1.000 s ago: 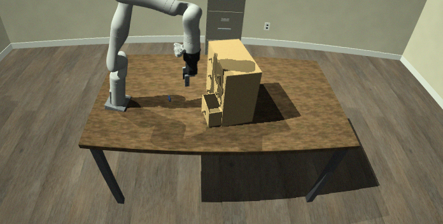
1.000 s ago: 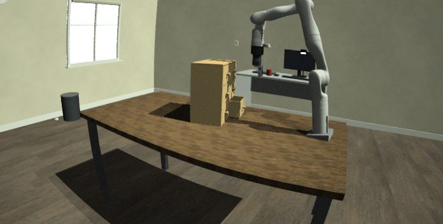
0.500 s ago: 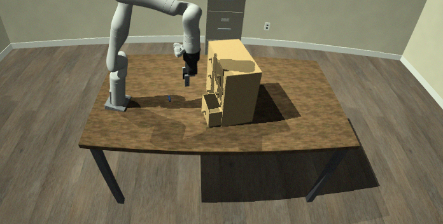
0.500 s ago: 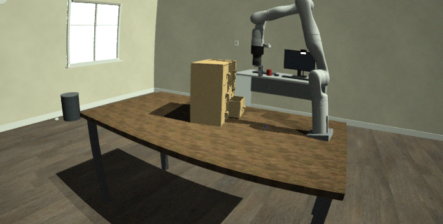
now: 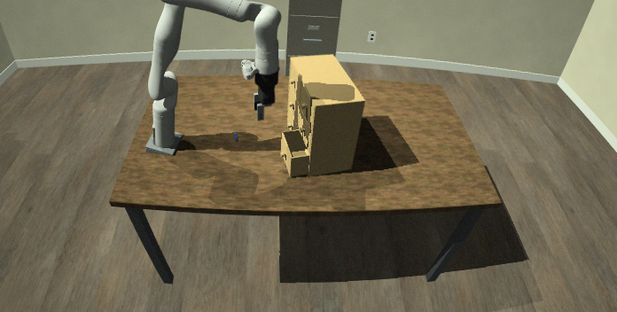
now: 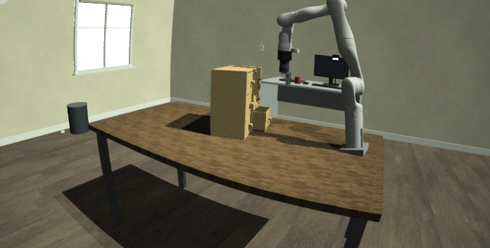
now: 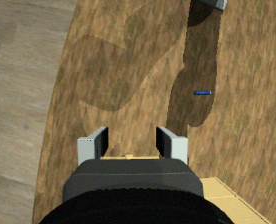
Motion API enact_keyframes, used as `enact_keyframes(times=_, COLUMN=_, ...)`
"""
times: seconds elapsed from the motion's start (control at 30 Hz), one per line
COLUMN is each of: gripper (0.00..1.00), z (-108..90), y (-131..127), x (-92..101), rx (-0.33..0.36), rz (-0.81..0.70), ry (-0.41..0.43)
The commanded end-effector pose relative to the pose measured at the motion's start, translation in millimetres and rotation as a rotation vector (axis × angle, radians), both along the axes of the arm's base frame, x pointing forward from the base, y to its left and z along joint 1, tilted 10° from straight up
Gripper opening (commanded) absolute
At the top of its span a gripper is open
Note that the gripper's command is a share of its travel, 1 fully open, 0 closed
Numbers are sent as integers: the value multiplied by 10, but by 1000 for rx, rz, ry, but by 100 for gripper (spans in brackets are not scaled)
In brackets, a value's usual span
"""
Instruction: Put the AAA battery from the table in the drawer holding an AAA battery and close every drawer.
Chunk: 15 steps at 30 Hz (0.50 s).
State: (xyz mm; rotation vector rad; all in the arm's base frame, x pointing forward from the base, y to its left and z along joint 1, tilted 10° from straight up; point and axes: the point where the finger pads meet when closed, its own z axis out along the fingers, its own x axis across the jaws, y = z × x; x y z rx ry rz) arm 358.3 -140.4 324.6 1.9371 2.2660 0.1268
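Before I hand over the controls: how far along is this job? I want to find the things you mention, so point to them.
Done: one bottom drawer [image 5: 298, 165] [image 6: 261, 119] of the pale wooden chest [image 5: 335, 137] [image 6: 229, 102] is out. In hand: nothing; the black two-finger gripper [image 5: 258, 107] [image 7: 132, 137] is open. Left: storing the small blue battery [image 5: 236, 136] [image 6: 293, 141] [image 7: 202, 92] from the table, closing up.

An office (monitor [image 6: 331, 67], filing cabinet [image 5: 316, 6])

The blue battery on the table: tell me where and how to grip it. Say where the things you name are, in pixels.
Best taken by its middle from straight above, the gripper [image 5: 258, 108] [image 6: 288, 78] [image 7: 132, 137] closing across its long sides: the battery [image 5: 236, 136] [image 6: 293, 141] [image 7: 202, 92] is a slim cylinder lying flat, so the fingers probably need a turn first.
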Motion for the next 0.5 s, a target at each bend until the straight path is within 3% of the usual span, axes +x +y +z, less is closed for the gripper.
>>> enact_keyframes(times=0.0, gripper=100, z=6, y=0, x=2, rx=-1, rz=0, ry=-2)
enact_keyframes(times=0.47, gripper=100, z=0, y=5, x=0, rx=-2, rz=5, ry=-1)
